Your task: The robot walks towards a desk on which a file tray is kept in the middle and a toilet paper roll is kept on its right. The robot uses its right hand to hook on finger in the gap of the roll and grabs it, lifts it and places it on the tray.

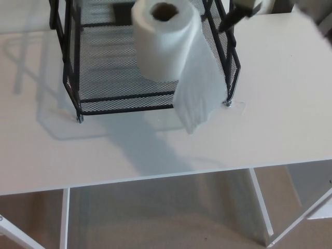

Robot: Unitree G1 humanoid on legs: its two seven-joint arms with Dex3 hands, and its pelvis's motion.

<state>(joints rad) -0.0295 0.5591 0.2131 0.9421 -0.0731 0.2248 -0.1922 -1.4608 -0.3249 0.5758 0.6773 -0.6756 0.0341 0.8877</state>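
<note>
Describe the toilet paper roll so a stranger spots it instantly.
On the white desk stands a black wire-mesh file tray. The toilet paper roll stands upright on its mesh, core hole up. White against dark mesh, it trails a loose sheet over the front rail.

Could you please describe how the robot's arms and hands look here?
Only a scrap of the right hand shows at the top edge: a slim black part under a pale beige piece. The left hand is out of view.
</note>
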